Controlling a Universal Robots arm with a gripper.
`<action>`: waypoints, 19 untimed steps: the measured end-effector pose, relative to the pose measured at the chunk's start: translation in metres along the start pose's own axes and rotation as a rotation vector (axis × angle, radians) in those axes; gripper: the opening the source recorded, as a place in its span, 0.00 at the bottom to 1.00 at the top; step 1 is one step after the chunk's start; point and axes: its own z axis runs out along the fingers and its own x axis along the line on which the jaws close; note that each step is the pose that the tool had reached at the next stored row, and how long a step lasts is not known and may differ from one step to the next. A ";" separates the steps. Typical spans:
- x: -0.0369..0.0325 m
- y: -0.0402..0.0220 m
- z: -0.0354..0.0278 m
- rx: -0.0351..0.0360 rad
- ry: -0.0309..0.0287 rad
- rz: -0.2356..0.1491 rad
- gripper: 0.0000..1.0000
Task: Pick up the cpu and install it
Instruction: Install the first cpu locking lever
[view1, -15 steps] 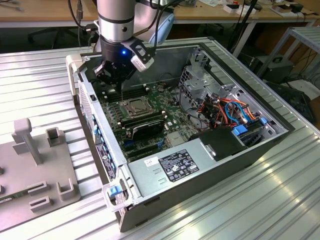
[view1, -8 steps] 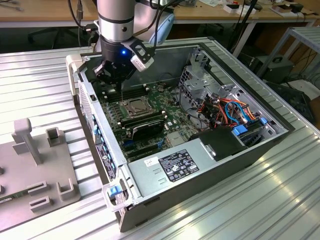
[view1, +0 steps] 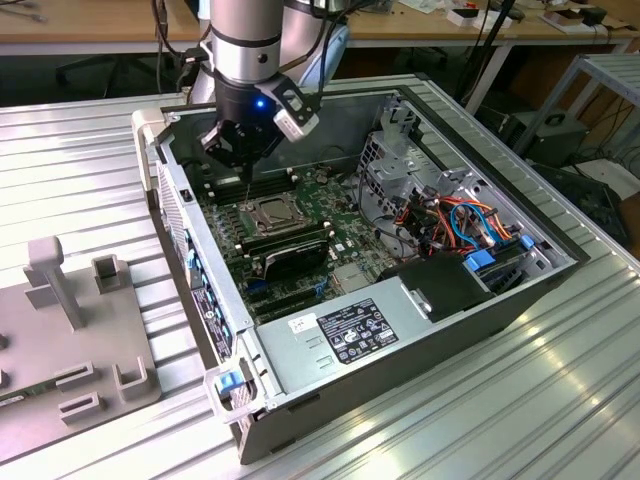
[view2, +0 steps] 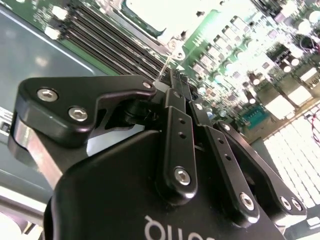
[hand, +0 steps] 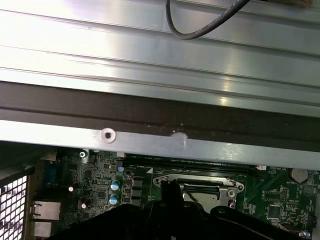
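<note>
Gripper (view2: 172, 82) linkage looms closest in the second wrist view, fingers drawn together, nothing visibly held. First wrist view: CPU socket (hand: 200, 187) just beyond the fingertips. Exterior view: gripper (view1: 243, 150) hovers above socket (view1: 270, 213); install stage, seating likely needs checking.

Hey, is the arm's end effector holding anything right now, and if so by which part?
It cannot be told. The end effector hangs inside the open computer case, just above the CPU socket; whatever may be between its tips isn't visible.
</note>
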 end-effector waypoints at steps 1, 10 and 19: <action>-0.0017 -0.0003 0.0001 0.0001 0.0000 0.000 0.11; -0.0130 -0.0015 0.0029 -0.0001 0.0001 0.000 0.11; -0.0212 -0.0020 0.0148 -0.0001 0.0002 0.000 0.11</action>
